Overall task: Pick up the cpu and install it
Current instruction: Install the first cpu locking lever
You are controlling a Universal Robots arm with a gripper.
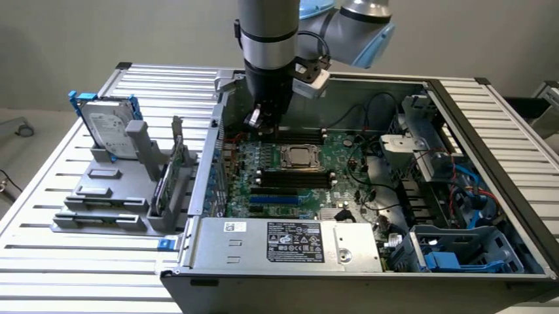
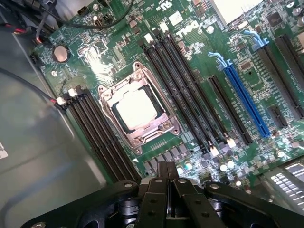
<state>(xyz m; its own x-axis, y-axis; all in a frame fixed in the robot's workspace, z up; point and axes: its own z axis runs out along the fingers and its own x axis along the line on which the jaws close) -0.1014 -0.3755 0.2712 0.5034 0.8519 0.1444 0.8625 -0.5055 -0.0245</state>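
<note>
Mobo (image 1: 349, 171) – cpu (image 2: 137, 109) seated, fingers (image 2: 166, 178) empty

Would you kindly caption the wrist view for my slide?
Claw shut and empty above the motherboard, with the cpu seated in its socket.

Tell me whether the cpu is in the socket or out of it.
In. The cpu lies flat inside the metal-framed socket on the motherboard, its pale top level with the frame. The claw hangs above it, holding nothing.

Slatted table (image 1: 52, 261); computer case (image 1: 349, 288); grey rack (image 1: 105, 209)
</note>
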